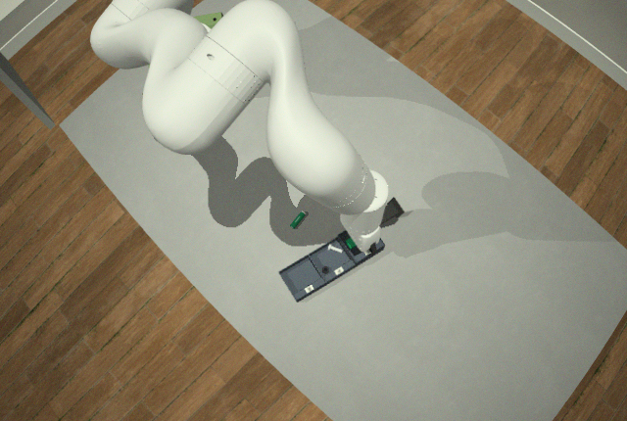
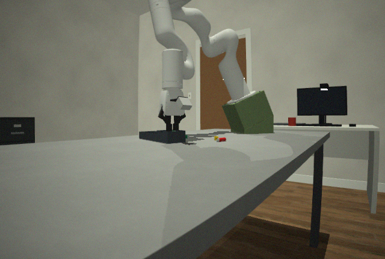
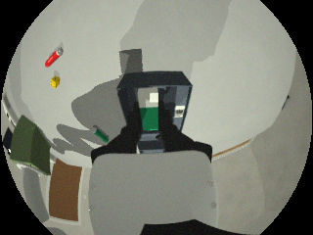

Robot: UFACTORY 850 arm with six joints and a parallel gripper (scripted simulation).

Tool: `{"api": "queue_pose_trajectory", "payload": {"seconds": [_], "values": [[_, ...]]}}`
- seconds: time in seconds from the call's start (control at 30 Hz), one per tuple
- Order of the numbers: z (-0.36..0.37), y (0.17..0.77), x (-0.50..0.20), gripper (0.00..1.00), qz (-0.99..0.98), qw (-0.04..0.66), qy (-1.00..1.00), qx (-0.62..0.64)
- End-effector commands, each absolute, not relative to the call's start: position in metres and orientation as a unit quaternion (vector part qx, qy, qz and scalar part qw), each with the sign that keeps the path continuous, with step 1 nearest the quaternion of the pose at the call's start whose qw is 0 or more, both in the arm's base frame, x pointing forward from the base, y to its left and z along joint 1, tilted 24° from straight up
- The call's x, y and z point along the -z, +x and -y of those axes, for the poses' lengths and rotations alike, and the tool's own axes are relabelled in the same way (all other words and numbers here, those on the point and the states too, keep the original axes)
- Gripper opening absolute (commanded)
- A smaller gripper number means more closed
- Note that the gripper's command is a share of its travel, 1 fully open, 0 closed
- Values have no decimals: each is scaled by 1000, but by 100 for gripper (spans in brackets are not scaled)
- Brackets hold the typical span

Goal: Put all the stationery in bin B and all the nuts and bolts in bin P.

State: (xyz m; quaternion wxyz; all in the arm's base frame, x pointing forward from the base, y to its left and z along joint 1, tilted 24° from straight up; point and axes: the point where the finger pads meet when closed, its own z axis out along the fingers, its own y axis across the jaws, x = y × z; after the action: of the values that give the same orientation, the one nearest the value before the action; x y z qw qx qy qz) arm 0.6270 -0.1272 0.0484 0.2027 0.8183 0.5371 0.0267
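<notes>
A dark tray of bins (image 1: 331, 264) lies on the grey table, and also shows in the exterior view (image 2: 162, 136). Its labels are too small to read. My gripper (image 1: 361, 248) (image 2: 172, 126) hangs straight down over the tray's end compartment nearest the arm, its fingertips at rim height. In the wrist view the gripper (image 3: 151, 136) is shut on a small green block (image 3: 151, 117), which also shows in the overhead view (image 1: 349, 243). A white stick-like item (image 1: 334, 249) lies in the middle compartment. A small dark piece (image 1: 323, 269) lies in the middle compartment.
A green cylinder (image 1: 299, 219) lies on the table just beside the tray, toward the arm's base. A red item (image 3: 54, 58) and a small yellow item (image 3: 57, 81) lie farther off; both show in the exterior view (image 2: 220, 139). The arm's green base block (image 2: 248, 112) stands behind.
</notes>
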Motion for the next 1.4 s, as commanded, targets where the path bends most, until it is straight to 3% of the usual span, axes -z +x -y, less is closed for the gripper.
{"api": "queue_pose_trajectory", "payload": {"seconds": [0.0, 0.6, 0.63, 1.37], "values": [[129, 630, -42, 0, -537, 204, 818, -28], [132, 632, -33, 0, -537, 204, 818, -28], [132, 632, -33, 29, -537, 204, 818, -28], [131, 631, -37, 29, -537, 204, 818, -28]]}}
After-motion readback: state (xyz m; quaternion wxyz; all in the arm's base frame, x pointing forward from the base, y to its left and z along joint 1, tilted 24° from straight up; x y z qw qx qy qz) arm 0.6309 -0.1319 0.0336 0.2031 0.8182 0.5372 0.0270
